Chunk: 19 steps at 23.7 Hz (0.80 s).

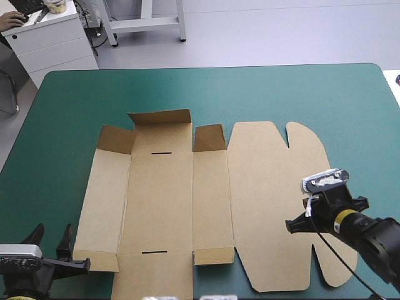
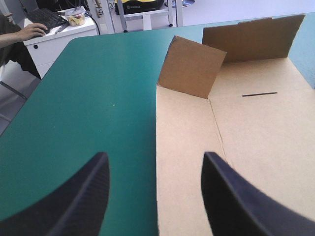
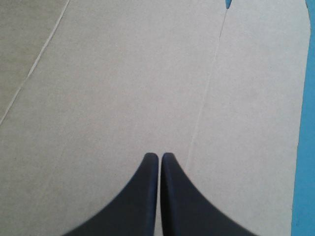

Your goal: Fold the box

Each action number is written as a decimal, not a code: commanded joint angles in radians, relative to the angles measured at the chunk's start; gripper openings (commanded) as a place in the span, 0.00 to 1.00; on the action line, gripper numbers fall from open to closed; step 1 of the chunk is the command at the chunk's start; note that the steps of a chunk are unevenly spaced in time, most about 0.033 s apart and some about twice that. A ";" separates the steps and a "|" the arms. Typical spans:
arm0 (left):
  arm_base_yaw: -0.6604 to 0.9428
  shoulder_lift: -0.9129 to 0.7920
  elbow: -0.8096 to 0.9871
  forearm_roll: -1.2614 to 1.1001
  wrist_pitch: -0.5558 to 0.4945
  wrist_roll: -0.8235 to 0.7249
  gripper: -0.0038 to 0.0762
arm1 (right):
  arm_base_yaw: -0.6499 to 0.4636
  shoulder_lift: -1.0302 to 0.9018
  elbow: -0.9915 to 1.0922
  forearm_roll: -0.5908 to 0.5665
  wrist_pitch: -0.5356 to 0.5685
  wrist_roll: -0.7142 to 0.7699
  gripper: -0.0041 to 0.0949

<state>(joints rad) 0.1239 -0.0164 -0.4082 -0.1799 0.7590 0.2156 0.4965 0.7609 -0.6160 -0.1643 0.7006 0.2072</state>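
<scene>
The brown box (image 1: 187, 194) lies as a cut sheet on the teal-green cover, mostly flat. Its far flap (image 1: 159, 119) and small corner flaps (image 1: 209, 137) stand raised. The rounded lid panel (image 1: 275, 200) stretches flat to the right. My left gripper (image 1: 51, 240) is open at the table's near left corner, just off the box's left near corner. In the left wrist view this gripper (image 2: 155, 191) straddles the box's left edge (image 2: 157, 147), with a raised corner flap (image 2: 192, 66) ahead. My right gripper (image 1: 320, 203) is shut over the lid panel; its view shows the gripper (image 3: 157, 158) above bare board (image 3: 123, 73).
Teal-green cover (image 1: 206, 87) runs wide between the box and the table's far edge, and a strip of it (image 1: 50, 156) lies left of the box. The lid's right edge borders cover (image 3: 307, 147) close beside my right gripper.
</scene>
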 commanded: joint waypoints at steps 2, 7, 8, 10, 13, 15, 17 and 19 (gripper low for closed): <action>-0.006 -0.011 -0.022 -0.008 -0.081 -0.002 0.55 | -0.005 -0.179 0.051 -0.012 -0.060 0.013 0.04; -0.006 -0.011 -0.008 -0.008 -0.111 -0.002 0.55 | -0.005 -0.328 0.098 0.004 -0.060 0.013 0.04; -0.006 -0.011 -0.004 -0.008 -0.121 -0.002 0.55 | -0.005 -0.356 0.107 0.014 -0.060 0.013 0.04; -0.006 -0.011 0.006 -0.008 -0.142 -0.002 0.55 | -0.005 -0.404 0.123 0.022 -0.060 0.013 0.04; -0.006 -0.011 0.008 -0.008 -0.142 0.008 0.55 | -0.005 -0.492 0.153 0.031 -0.060 0.006 0.04; -0.006 0.023 -0.017 -0.001 -0.127 0.092 0.55 | -0.005 -0.543 0.178 0.095 -0.060 -0.065 0.04; -0.008 0.094 -0.075 -0.006 -0.076 0.110 0.55 | -0.005 -0.570 0.184 0.183 -0.077 -0.183 0.04; -0.008 0.188 -0.144 -0.004 -0.008 0.015 0.55 | -0.005 -0.571 0.184 0.252 -0.084 -0.267 0.04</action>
<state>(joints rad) 0.1239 0.0784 -0.4688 -0.1765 0.7643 0.2948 0.4965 0.1808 -0.4082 0.0287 0.6991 0.0252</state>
